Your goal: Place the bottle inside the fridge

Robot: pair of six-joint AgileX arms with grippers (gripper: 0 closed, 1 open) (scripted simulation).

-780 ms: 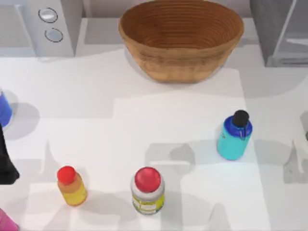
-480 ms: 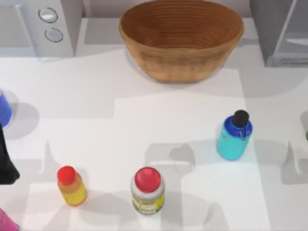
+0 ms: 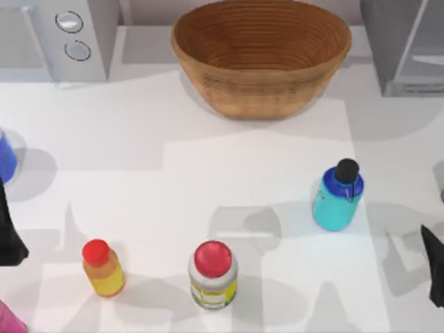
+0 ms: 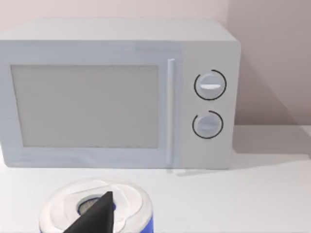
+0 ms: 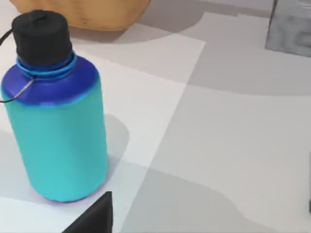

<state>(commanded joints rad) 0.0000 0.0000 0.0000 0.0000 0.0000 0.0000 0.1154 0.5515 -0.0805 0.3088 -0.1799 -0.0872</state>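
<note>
A: Cyan body, dark blue shoulder, black cap: where does the bottle (image 3: 337,196) stand?

B: Upright on the white table (image 3: 208,166), right of centre, in front of the woven basket (image 3: 261,54) and well apart from the fridge (image 3: 402,45), whose dark grey cabinet is cut off at the top view's back right corner. In the right wrist view the bottle (image 5: 54,114) stands close by, untouched, its black loop partly cropped at the frame edge.

A: What is hard to make out?

B: Both grippers. The right gripper (image 3: 435,272) is a dark sliver at the right edge of the table, near the bottle but apart from it; only one dark fingertip (image 5: 95,217) enters its wrist view, so whether its fingers are apart or together cannot be told. The left gripper (image 3: 8,232) is likewise cropped at the left edge; one dark fingertip (image 4: 97,216) overlaps a white-topped blue container (image 4: 97,208), itself cut off. Its finger state cannot be told either.

A: What else is shown?

B: A light grey microwave (image 4: 121,94) with two round knobs at back left, a yellow-orange red-capped bottle (image 3: 103,268) and a white red-capped jar (image 3: 212,275) along the front.
</note>
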